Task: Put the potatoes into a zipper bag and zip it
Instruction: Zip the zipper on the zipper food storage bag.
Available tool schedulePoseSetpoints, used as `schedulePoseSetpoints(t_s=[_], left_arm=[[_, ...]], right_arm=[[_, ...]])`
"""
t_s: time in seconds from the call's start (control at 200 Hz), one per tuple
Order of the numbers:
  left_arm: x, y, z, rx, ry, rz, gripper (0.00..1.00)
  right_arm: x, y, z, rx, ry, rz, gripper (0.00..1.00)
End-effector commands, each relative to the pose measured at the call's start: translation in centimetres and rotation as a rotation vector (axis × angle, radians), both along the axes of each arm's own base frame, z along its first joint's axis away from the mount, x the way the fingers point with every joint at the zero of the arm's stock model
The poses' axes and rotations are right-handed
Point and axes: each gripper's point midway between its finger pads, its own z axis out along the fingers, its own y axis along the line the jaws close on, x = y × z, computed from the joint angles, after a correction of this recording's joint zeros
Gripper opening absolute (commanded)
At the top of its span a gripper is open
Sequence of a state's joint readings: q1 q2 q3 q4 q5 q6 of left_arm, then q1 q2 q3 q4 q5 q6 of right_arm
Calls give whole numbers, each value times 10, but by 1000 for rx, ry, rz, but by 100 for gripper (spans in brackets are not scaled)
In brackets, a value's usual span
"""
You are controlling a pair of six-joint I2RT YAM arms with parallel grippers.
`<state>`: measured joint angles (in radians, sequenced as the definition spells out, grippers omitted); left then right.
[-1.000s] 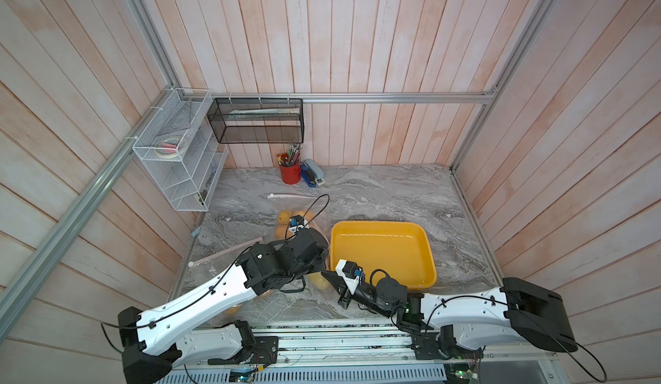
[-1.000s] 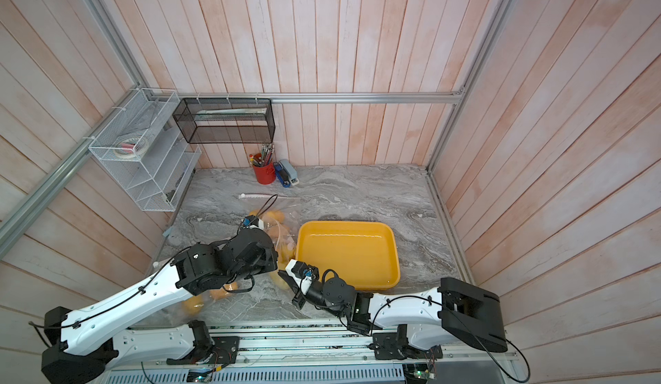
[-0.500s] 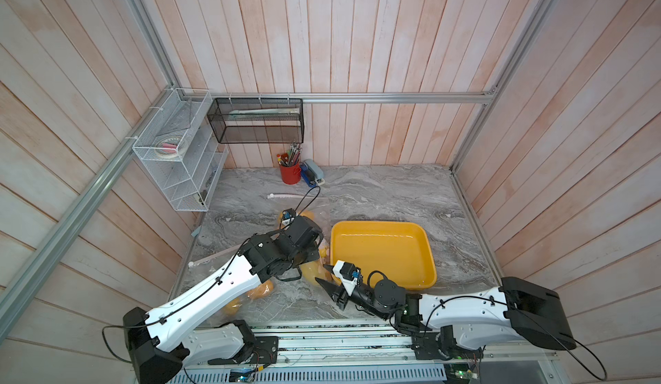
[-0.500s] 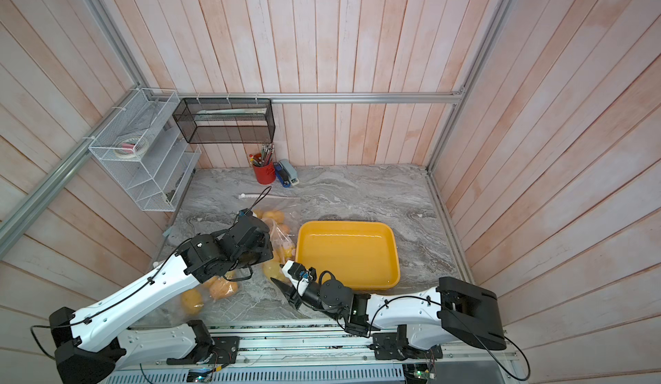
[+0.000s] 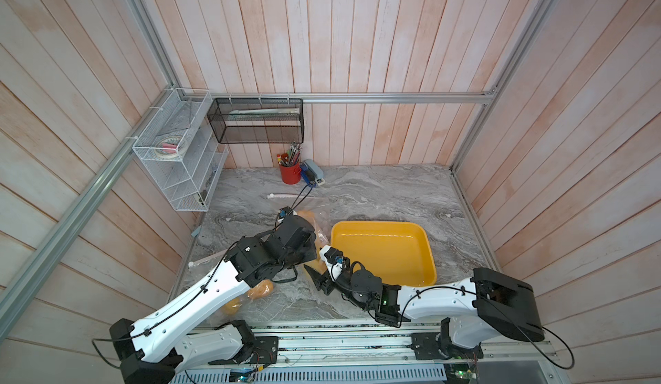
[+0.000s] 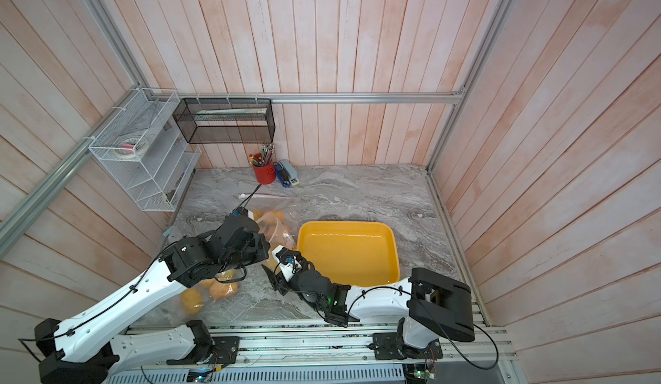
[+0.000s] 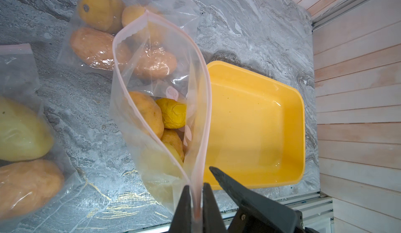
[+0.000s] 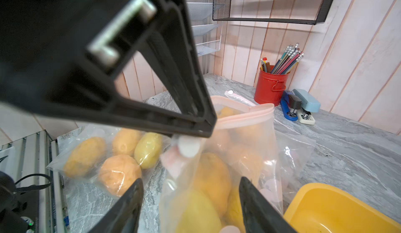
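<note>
A clear zipper bag [image 7: 132, 153] with a pink zip strip stands upright beside the yellow tray, its mouth gaping. Several potatoes [image 7: 147, 114] lie inside it. My left gripper [image 7: 194, 187] is shut on one end of the pink zip strip, and the white slider [image 8: 188, 148] shows just below its fingertips. My right gripper [image 8: 190, 178] is open, its fingers spread on either side of the bag's near end without pinching it. In both top views the right gripper [image 5: 318, 280] [image 6: 273, 278] sits just in front of the left wrist.
A yellow tray [image 5: 384, 253] lies right of the bag with nothing in it. Two more clear bags of potatoes lie on the marble, one near the front left [image 6: 214, 289] and one behind [image 7: 93, 36]. A red pencil cup [image 5: 290, 173] and staplers [image 5: 313, 173] stand at the back.
My right gripper has gone from shut to open and has moved a little toward the back left. The left gripper keeps its hold on the zip strip and has barely shifted.
</note>
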<state>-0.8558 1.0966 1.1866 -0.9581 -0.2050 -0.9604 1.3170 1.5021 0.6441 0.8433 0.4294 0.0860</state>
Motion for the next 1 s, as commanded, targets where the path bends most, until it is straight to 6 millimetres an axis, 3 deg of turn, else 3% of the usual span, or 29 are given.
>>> schedulePoseSetpoints(t_s=[0.0, 0.195, 0.49, 0.53, 0.695, 0.76, 0.815, 0.995], left_arm=[[-2, 2, 15, -22, -29, -12, 0], [-1, -1, 16, -30, -31, -22, 0], [1, -4, 11, -20, -21, -27, 0], [1, -4, 10, -20, -20, -27, 0], [0, -4, 8, -17, -18, -27, 0], [1, -4, 9, -18, -20, -28, 0], [1, -4, 7, -15, -20, -28, 0], [7, -2, 4, 21, -16, -1, 0]], right_arm=[[6, 1, 10, 39, 3, -15, 67], [10, 7, 14, 45, -10, -18, 59], [22, 11, 18, 55, -22, -56, 67], [24, 10, 19, 58, -23, -62, 62], [28, 8, 24, 54, -35, -66, 18], [26, 8, 24, 54, -38, -56, 5], [24, 7, 25, 56, -37, -45, 0], [12, 2, 25, 74, -48, 8, 0]])
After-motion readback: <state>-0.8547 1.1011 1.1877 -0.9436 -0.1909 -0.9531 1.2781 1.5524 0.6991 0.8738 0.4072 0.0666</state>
